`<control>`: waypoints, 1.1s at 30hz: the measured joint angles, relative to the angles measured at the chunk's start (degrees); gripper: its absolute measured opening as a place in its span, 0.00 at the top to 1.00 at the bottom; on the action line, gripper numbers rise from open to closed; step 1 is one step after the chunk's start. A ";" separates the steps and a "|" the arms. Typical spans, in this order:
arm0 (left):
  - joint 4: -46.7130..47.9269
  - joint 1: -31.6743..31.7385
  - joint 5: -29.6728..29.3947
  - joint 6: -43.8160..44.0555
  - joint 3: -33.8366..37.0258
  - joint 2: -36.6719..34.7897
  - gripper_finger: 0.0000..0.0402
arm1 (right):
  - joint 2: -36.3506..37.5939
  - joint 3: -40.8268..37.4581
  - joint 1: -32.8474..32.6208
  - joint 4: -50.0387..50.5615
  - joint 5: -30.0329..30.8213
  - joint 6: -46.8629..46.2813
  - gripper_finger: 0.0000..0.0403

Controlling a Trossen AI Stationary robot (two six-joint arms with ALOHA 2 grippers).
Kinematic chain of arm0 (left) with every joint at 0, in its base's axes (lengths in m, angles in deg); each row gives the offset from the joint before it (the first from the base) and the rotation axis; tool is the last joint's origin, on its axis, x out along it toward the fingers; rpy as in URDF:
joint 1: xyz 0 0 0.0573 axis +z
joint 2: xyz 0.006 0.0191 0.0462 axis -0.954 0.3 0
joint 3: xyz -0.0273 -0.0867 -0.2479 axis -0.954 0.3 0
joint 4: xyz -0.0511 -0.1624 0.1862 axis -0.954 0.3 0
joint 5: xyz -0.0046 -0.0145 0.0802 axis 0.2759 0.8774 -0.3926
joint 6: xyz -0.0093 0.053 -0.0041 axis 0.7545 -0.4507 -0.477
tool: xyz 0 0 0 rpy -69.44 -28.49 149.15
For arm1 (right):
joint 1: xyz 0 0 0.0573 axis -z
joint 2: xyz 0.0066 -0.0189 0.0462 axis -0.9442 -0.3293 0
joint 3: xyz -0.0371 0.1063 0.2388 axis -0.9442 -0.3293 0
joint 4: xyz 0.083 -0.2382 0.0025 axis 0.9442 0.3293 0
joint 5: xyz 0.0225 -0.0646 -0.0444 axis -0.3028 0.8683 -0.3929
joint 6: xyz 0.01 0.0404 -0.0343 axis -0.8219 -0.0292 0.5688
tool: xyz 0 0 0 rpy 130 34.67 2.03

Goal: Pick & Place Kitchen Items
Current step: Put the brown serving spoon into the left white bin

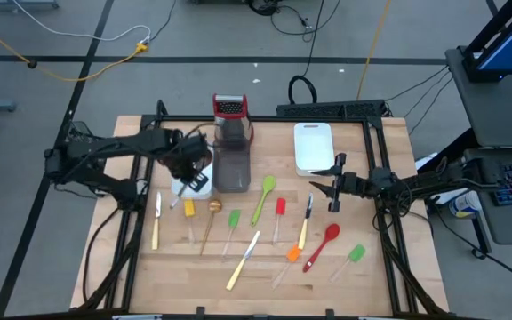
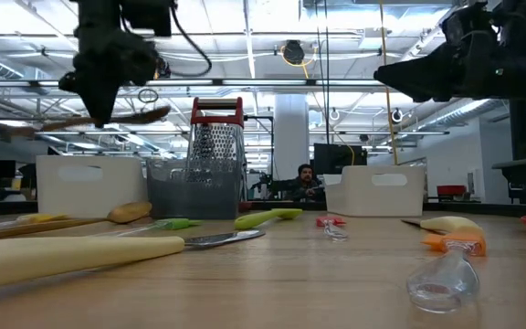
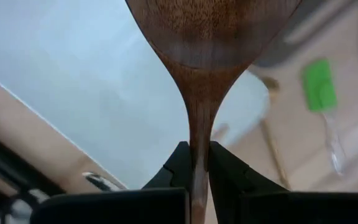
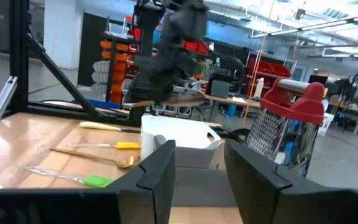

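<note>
Two arms work over one wooden table [image 1: 105, 267], read here from left to right. Left gripper [image 3: 199, 163] — clamped tight on the neck of a dark wooden spoon [image 3: 211, 37], which hangs in the air above the white tray [image 1: 196, 185] at the left of the group. In the low view the spoon [image 2: 108, 118] lies roughly level, its long axis running across the picture and its bowl toward the box grater [image 1: 230, 108]; a level carry of this kind probably suits laying it flat in a tray. Beside the white tray stands the grey tray [image 1: 232, 164], with the red-topped grater just behind it.

On the bare wood in front, the remaining utensils lie in a loose row, most with their long axes running front to back: pale-handled knife [image 1: 156, 222], yellow spatula [image 1: 189, 212], gold spoon [image 1: 211, 220], small green spatula [image 1: 233, 223], a second knife [image 1: 244, 260] lying aslant, green spoon [image 1: 264, 197], red spatula [image 1: 279, 214], a third knife [image 1: 305, 224], orange spatula [image 1: 291, 258], red spoon [image 1: 322, 246], and another green spatula [image 1: 352, 258]. Judged from this layout, most of the sorting is not yet done.

Right gripper [image 1: 335, 188] — jaws parted and grasping nothing, hovering just in front of a second white tray [image 1: 313, 147] at the back right, pointing toward the left arm.
</note>
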 joint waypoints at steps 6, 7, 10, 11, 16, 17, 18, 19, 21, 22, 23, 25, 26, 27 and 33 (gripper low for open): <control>0.19 7.20 -2.42 -6.29 0.00 5.07 0.95 | -1.41 0.04 0.00 0.14 -0.02 -2.29 0.68; 0.36 7.98 -2.38 -7.11 0.00 6.01 0.95 | -1.71 0.04 0.00 0.13 -0.02 -2.70 0.68; 1.67 9.89 -2.08 -8.97 0.04 9.13 0.95 | -2.36 0.04 0.00 0.10 -0.02 -3.72 0.68; 2.20 10.29 -2.12 -9.02 0.04 10.08 0.95 | -2.52 0.04 0.00 0.11 -0.02 -4.08 0.68; 4.00 11.38 -2.09 -10.69 0.09 14.83 0.95 | -2.86 0.04 -0.04 0.07 -0.02 -4.36 0.68; 4.03 11.41 -2.09 -11.06 0.09 15.70 0.95 | -2.86 0.04 -0.04 0.09 -0.02 -4.38 0.68; 4.07 11.43 -2.09 -11.22 0.09 16.58 0.95 | -2.86 0.04 -0.04 0.09 -0.02 -4.42 0.68; 4.01 11.45 -2.09 -11.37 0.09 17.39 0.95 | -2.86 0.04 -0.04 0.09 -0.02 -4.42 0.68; 3.55 11.45 -2.04 -11.38 0.09 18.82 0.95 | -2.86 0.04 -0.04 0.09 -0.02 -4.42 0.68; 3.29 11.45 -2.07 -11.38 0.09 19.61 0.95 | -2.86 0.04 -0.04 0.09 -0.02 -4.42 0.68; 2.99 11.45 -2.09 -11.36 0.09 20.34 0.94 | -2.86 0.04 -0.04 0.09 -0.02 -4.42 0.68; 2.71 11.45 -2.22 -11.43 0.09 21.41 0.92 | -2.86 0.04 -0.04 0.09 -0.02 -4.42 0.68; 2.68 11.45 -2.41 -11.44 0.09 21.88 0.90 | -2.86 0.04 -0.04 0.09 -0.02 -4.40 0.68; 2.73 11.45 -2.59 -11.44 0.09 22.34 0.88 | -2.86 0.04 -0.04 0.09 -0.02 -4.40 0.68; 2.75 11.45 -2.61 -11.77 0.09 23.07 0.75 | -2.86 0.04 -0.04 0.09 -0.02 -4.35 0.68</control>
